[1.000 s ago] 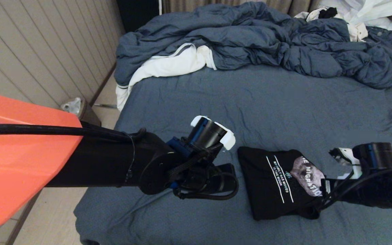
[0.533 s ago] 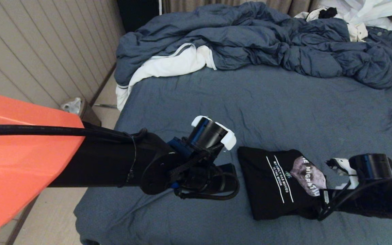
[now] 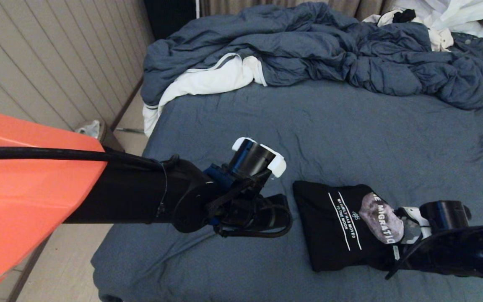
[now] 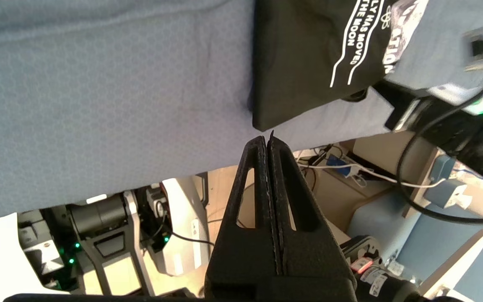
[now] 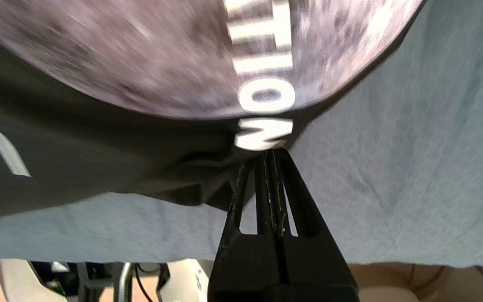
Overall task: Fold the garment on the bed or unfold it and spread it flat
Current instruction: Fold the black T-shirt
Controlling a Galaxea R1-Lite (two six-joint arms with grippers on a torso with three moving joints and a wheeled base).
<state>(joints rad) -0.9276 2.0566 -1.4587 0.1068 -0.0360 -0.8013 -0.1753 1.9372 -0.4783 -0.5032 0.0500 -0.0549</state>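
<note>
The garment [image 3: 338,226] lies folded into a black rectangle near the front of the bed [image 3: 329,126], moon graphic and white text facing up. My left gripper [image 3: 285,207] hovers just left of it, shut and empty. In the left wrist view its tips [image 4: 268,138] stop just short of the garment's near corner [image 4: 262,119]. My right gripper [image 3: 394,255] is at the garment's right edge, shut. In the right wrist view its tips [image 5: 271,154] touch the garment's hem [image 5: 208,167] below the printed letters, with no cloth showing between the fingers.
A puffy blue-grey duvet [image 3: 329,46] is heaped across the back of the bed. A white cloth with a grey stripe [image 3: 208,82] hangs off the back left corner. A panelled wall [image 3: 57,63] and a small bin [image 3: 92,130] stand left of the bed.
My right arm has come down and to the left, bringing its shut tips to the garment's right edge by the moon graphic. The left arm has barely shifted.
</note>
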